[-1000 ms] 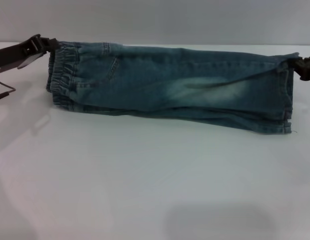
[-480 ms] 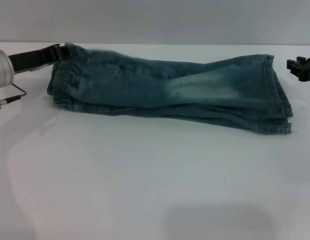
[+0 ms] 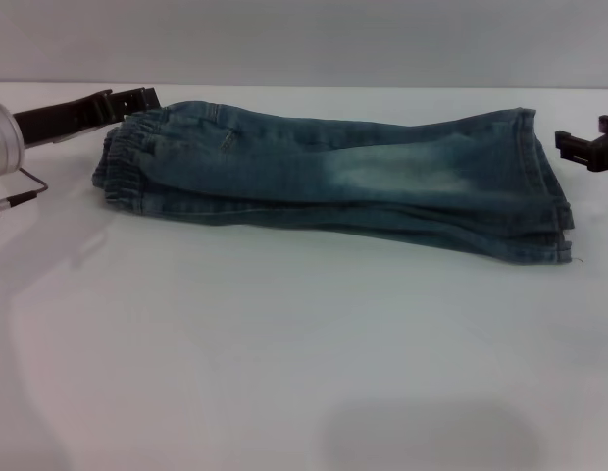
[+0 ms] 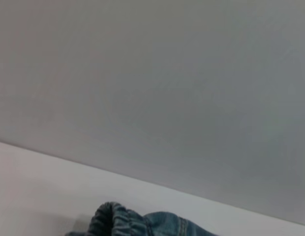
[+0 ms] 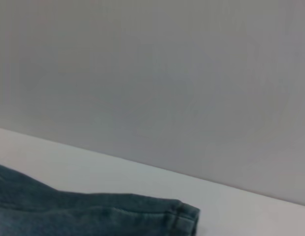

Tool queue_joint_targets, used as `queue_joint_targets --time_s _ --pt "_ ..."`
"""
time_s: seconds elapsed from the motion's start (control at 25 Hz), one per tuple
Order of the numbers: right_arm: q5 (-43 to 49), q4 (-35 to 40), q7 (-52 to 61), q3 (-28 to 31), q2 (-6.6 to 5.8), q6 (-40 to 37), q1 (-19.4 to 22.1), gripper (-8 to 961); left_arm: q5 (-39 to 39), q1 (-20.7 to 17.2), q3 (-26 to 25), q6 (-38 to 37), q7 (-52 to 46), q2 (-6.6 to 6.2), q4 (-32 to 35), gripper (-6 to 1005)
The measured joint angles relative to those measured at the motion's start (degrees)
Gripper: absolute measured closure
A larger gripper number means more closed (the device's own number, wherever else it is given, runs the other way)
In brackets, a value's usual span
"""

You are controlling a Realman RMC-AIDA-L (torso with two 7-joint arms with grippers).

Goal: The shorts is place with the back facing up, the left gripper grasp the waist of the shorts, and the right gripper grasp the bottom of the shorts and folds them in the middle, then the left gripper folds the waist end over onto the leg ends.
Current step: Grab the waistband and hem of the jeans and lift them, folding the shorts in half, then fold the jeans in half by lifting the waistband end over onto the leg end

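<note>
A white table (image 3: 284, 373) fills the head view and runs back to a grey wall. Directly on it lie the shorts (image 3: 333, 182), folded lengthwise into a long band across the far part of the surface. The gathered waist of the shorts (image 3: 123, 162) lies at the left end, the stitched leg ends (image 3: 549, 186) at the right. A faint shadow, possibly the robot's own, darkens the near edge.

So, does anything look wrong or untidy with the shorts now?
Nothing stands out. The shorts lie folded lengthwise on the table, with no damage visible. The left gripper is right at their waist, and the right gripper sits clear of them.
</note>
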State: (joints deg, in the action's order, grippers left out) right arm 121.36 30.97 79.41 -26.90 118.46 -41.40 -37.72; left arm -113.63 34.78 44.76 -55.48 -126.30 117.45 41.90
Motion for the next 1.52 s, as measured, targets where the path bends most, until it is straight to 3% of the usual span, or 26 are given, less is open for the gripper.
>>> queue_joint_targets --time_s 0.08,0.28,0.48,0.8,1.24,1.52 --pt "-1.03 0.39 -1.8 -0.04 0.46 1.16 0.39 499 0.02 -0.15 0.0 0.09 0.01 -0.06 -0.03 345" --pt "-7.59 0.57 -2.27 -0.05 0.48 1.78 1.84 302 2.53 -2.0 -0.42 -1.74 4.83 0.07 -0.18 215" --pt "-16.71 0.1 -5.84 -0.05 0.23 1.17 3.41 302 5.74 -2.58 -0.23 -1.73 7.74 0.19 -2.06 184" --pt "-21.06 -0.08 -6.32 0.2 0.25 0.3 3.86 301 7.26 -2.62 -0.19 -1.52 11.58 0.37 -2.46 154" --pt "-37.7 1.83 -10.98 0.54 -0.05 -19.29 10.37 301 20.19 -3.54 -0.07 -2.04 28.42 0.41 -7.38 153" --pt "-49.28 -0.88 -16.36 0.62 0.11 -27.04 13.8 302 26.12 -3.84 -0.33 -5.29 40.57 0.4 -11.23 156"
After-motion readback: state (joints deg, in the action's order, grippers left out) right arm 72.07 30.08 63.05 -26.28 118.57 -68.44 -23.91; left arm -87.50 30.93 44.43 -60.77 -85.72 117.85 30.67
